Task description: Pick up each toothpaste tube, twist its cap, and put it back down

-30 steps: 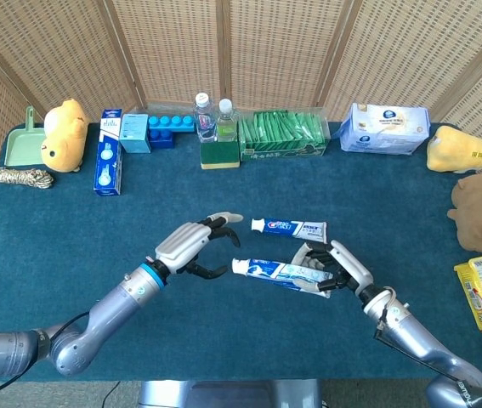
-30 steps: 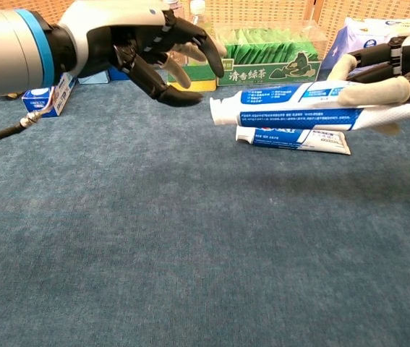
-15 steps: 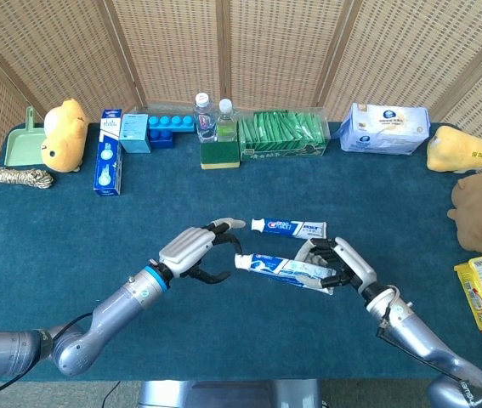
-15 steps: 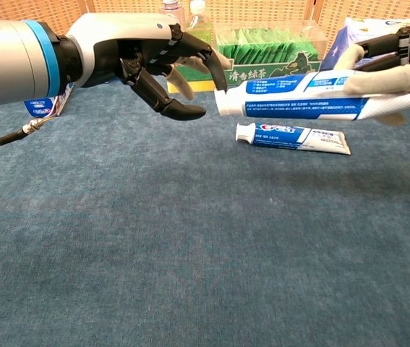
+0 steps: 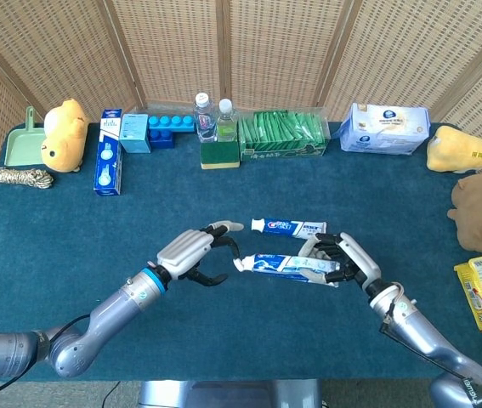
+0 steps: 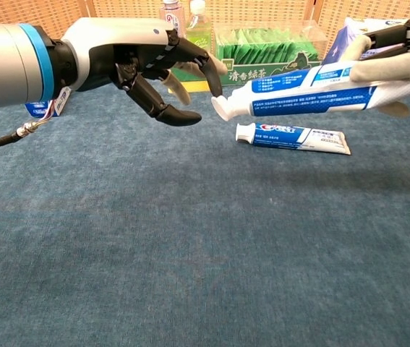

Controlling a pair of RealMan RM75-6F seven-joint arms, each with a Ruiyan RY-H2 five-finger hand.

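Step in hand: cap twist on tube 1, finger at the cap. Right hand (image 6: 396, 69) grips the white-and-blue toothpaste tube (image 6: 313, 92) by its body and holds it clear of the dark teal felt tabletop (image 6: 190, 246), roughly level, white cap (image 6: 221, 108) pointing at left hand (image 6: 154, 65). Left hand has fingers apart and curled, nothing in them; one fingertip sits against the cap. Chest view shows a left fingertip touching the cap afaict.

Next move, imo: left hand needs to slide in along the tube axis so thumb and fingers straddle the cap, pinch, then rotate. Right hand must hold firm so the body doesn't spin with it. The cap is small vs the fingers, so slip risk. After that, set the tube down.

Second white-and-blue toothpaste tube (image 6: 295, 137) lies flat on the felt just behind and below the held one, cap to the left, untouched. Its turn comes after.

Text: lying tube reads like "Crest", red/blue logo. Held tube has blue panels w/ Chinese print, too small to read. Green carton of sachets (image 6: 266, 61) at the back has large Chinese characters, looks like 清香绿茶, not certain.
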